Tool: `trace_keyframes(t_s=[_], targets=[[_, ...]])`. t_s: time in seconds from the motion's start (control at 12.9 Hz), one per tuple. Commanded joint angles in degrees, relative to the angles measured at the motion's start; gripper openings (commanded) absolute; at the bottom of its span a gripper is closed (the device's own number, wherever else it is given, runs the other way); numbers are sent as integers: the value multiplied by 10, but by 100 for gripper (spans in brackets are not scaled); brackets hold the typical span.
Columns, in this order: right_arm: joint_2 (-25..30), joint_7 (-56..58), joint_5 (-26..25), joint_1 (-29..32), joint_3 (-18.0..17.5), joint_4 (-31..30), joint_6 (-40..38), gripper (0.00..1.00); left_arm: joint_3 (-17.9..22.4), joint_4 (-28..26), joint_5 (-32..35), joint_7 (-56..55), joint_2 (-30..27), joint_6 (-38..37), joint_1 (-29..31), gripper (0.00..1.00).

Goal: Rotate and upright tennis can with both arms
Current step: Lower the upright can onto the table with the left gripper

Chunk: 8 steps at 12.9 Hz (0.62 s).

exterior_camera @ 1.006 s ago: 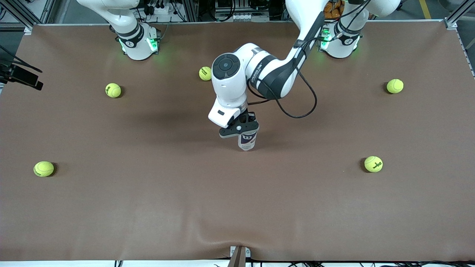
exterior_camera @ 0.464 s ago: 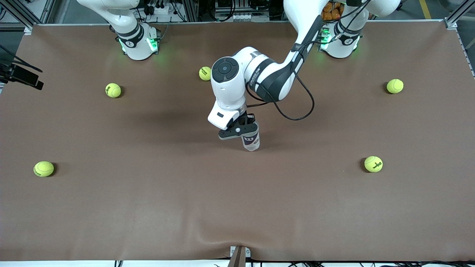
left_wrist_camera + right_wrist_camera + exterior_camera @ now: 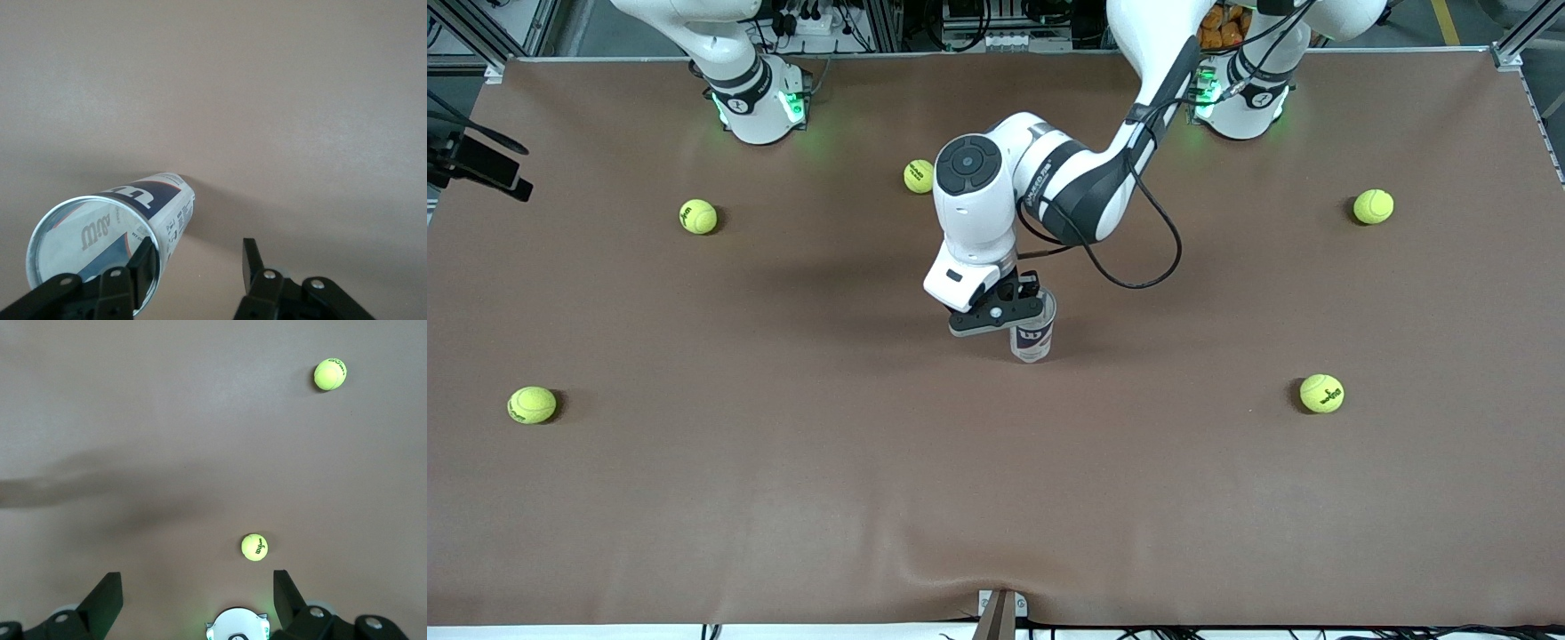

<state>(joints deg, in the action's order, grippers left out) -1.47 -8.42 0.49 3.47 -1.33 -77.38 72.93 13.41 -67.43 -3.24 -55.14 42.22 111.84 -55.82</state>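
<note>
The tennis can (image 3: 1033, 340) stands on its end near the middle of the brown table, its W label facing the front camera. My left gripper (image 3: 1003, 309) hangs right at the can's top, on the side toward the right arm's end. In the left wrist view the left gripper (image 3: 199, 250) is open with bare table between the fingers. One finger (image 3: 143, 263) lies against the silvery rim of the can (image 3: 153, 207), which is outside the jaws. My right gripper (image 3: 195, 580) is open and empty, held high at the table's edge, and waits.
Several yellow-green tennis balls lie apart on the table: one (image 3: 918, 176) near the left arm's elbow, one (image 3: 698, 216) and one (image 3: 532, 404) toward the right arm's end, one (image 3: 1373, 206) and one (image 3: 1321, 393) toward the left arm's end. My right gripper (image 3: 476, 167) juts in at the edge.
The can has shifted a little toward the left arm's end and stands straighter. Its rim now shows beside the left gripper, which no longer sits over it.
</note>
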Motion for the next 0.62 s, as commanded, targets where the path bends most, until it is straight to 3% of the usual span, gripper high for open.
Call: trace_keyframes(t_s=[0.0, 0.08, 0.23, 0.39, 0.54], targets=[[30, 3, 7, 0, -3, -41, 15, 100, 7, 8, 13, -12, -5, -9, -4, 63], [36, 4, 7, 0, -3, -50, 19, 100, 7, 6, 14, -12, -12, -10, -4, 71], [38, 3, 1, -1, -2, -56, 19, 100, 7, 6, 13, -11, -19, -25, -3, 74], [36, 4, -3, 0, -2, -61, 19, 100, 7, 6, 15, -11, -26, -42, -3, 88], [35, 3, -3, 0, -1, -61, 19, 100, 7, 6, 15, -9, -39, -69, -2, 91]])
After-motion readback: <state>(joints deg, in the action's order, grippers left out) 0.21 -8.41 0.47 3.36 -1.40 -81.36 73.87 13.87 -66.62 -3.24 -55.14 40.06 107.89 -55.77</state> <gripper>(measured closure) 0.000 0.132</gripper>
